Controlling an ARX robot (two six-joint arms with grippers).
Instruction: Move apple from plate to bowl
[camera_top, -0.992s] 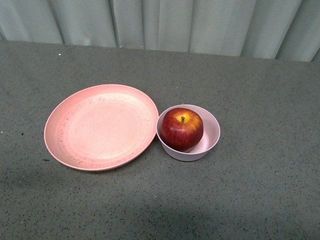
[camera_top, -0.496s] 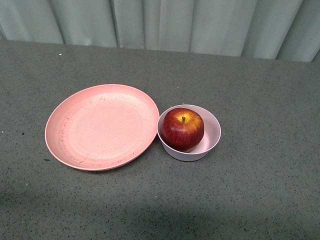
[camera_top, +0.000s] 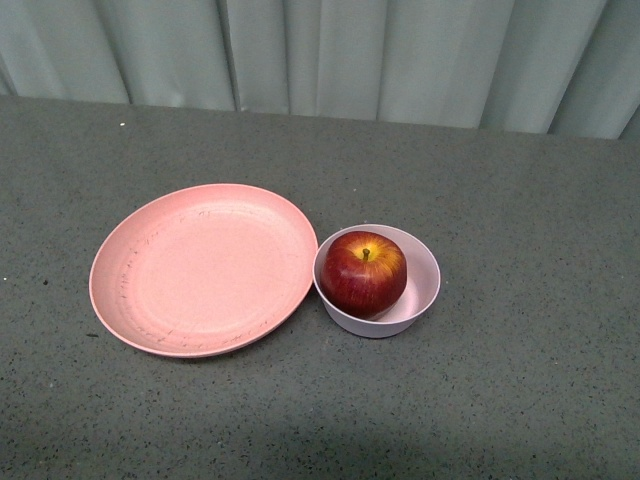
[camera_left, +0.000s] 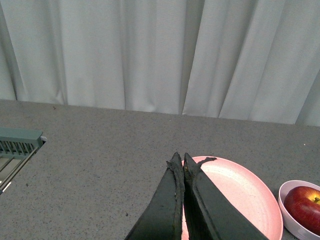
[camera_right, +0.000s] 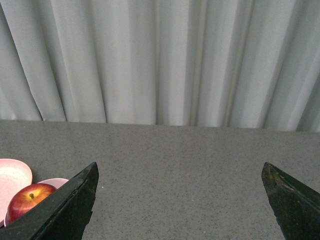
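Your apple (camera_top: 363, 272) sat inside the bowl (camera_top: 424, 289), stem up, leaning toward the side of the bowl nearest the plate (camera_top: 205, 268). The bowl stood just beside the plate, their rims touching or nearly so, on the grey table (camera_top: 520, 380). The plate held nothing. Your left gripper (camera_left: 179, 161) had its fingers pressed together, hanging above the table short of the plate. Your right gripper (camera_right: 180, 172) was spread wide, holding nothing, well apart from the bowl.
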